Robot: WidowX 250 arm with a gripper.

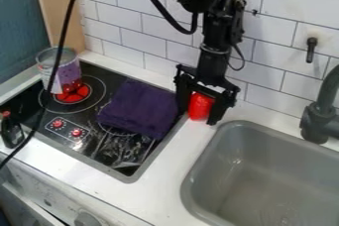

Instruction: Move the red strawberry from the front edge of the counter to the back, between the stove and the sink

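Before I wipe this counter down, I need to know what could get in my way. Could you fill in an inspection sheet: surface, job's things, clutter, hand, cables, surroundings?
Surface: white counter; black cooktop, glossy streaks, possibly reflections.
Job's things: red object at the hand, between cooktop and sink.
Clutter: folded purple cloth on the cooktop; open-topped can at a burner; dark bottle with red cap at the left edge.
Hand: lowered around the red object; firmness of grip unclear.
Cables: black cable crosses in front of the can; another loops beside the arm.
Surroundings: white tiled wall, dark faucet.
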